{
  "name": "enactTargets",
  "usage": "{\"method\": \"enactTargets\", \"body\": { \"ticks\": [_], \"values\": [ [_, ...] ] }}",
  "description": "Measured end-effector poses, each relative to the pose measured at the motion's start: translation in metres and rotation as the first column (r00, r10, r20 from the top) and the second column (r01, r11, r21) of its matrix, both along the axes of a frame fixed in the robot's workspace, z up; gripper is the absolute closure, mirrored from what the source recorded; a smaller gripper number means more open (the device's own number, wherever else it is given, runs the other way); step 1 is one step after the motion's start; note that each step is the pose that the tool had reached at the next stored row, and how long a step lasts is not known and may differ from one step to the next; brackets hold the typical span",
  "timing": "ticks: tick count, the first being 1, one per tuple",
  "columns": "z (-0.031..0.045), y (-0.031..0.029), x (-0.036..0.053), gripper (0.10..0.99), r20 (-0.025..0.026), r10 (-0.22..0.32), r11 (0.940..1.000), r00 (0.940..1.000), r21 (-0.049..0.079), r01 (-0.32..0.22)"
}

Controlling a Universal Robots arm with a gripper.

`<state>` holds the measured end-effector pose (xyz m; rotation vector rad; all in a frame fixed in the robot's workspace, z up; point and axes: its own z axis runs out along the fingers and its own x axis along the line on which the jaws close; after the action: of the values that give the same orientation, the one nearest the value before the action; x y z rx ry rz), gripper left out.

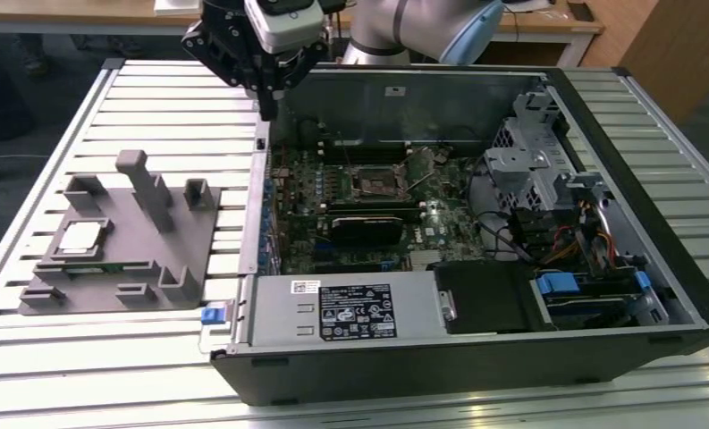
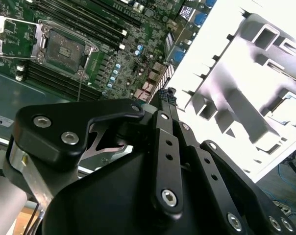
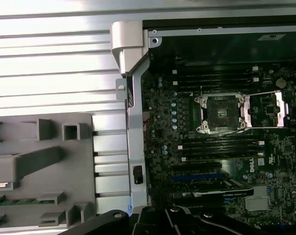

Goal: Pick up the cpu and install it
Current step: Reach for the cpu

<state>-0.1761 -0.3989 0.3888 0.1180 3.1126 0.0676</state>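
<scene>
Slatted metal worktop [image 1: 151,98] carries a grey holder [image 1: 151,268] at the exterior view's left, and the cpu [image 1: 80,235] lies flat in a recess near its outer edge. A strip of slats separates the holder from the computer case [image 1: 450,366]. The gripper [image 1: 265,113] hangs over the case's wall edge, jaws closed on nothing, and the open socket [image 1: 375,181] lies further right inside

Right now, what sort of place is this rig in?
Probably a robotics lab or assembly test bench, not a home. An open black desktop computer case lies on a slatted aluminium table, beside a grey plastic fixture block holding the silvery square cpu.
</scene>
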Motion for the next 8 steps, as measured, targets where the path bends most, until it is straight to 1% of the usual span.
{"method": "enactTargets", "body": {
  "ticks": [8],
  "values": [
    [-0.0007, 0.0, -0.0039, 0.98, -0.0002, 0.0, 1.0, 1.0, 0.0, 0.0]
  ]
}}
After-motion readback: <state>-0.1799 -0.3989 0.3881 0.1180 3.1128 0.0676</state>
